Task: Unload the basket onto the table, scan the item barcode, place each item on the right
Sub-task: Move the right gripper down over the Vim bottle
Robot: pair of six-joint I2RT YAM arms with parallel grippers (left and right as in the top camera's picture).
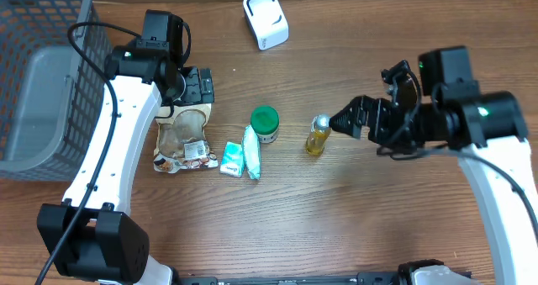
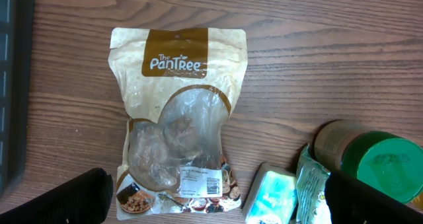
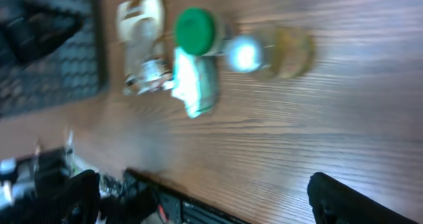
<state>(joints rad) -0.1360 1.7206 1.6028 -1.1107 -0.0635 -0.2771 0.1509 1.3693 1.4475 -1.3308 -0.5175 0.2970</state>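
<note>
A topple is being risked: the small bottle of yellow liquid (image 1: 317, 139) looks slender, and it could be knocked rolling by an off-centre finger, with its unseen barcode turned from the white scanner (image 1: 266, 18). It is being left mid-table near the green-lidded jar (image 1: 265, 124), seemingly upright, long axis vertical, silver cap up. The jaws of the right gripper (image 1: 340, 122), just beside it, and of the left gripper (image 1: 198, 87) are being held spread, empty.

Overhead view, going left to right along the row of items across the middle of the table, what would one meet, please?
Wire basket → snack pouch → small teal packet → green-lidded jar → small bottle of yellow liquid → right gripper, open.
</note>
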